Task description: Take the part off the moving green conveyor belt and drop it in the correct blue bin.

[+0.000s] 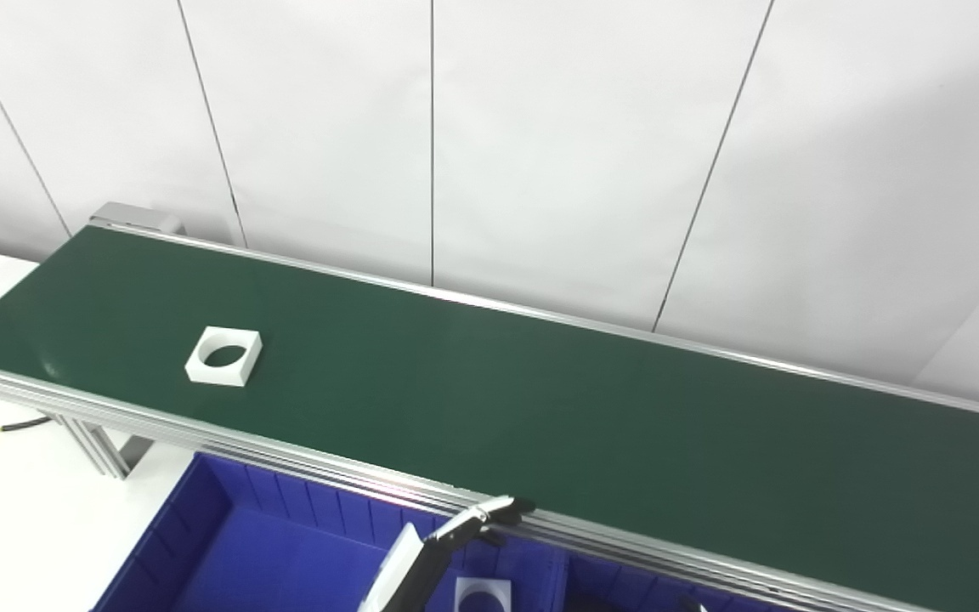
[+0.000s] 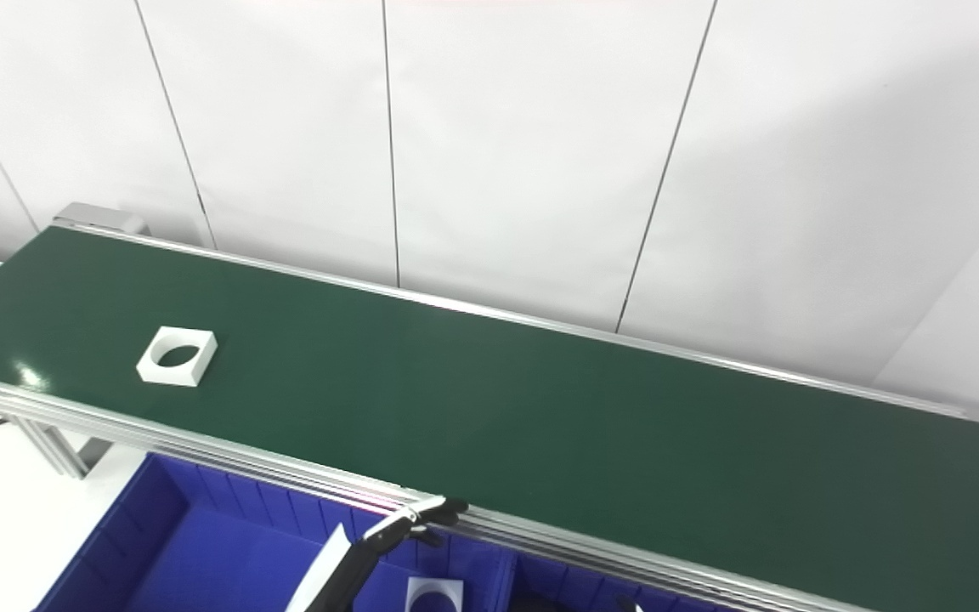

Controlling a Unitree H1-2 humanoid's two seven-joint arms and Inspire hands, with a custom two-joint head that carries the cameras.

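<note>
White wall panels (image 1: 574,153) stood behind the green conveyor belt (image 1: 540,408), on which a white square part (image 1: 223,356) with a round hole lay flat near the left end. Below the belt's near rail, the left hand (image 1: 464,531) hovered over the blue bin (image 1: 226,552), its fingers apart and empty, above a second white part (image 1: 483,594) in the bin. Only a sliver of the right hand (image 2: 630,605) showed at the bottom edge, so its state could not be told.

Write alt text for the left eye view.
A white square part with a round hole lies on the green conveyor belt near its left end. Below, the left hand hovers over a blue bin holding a similar white part.
</note>
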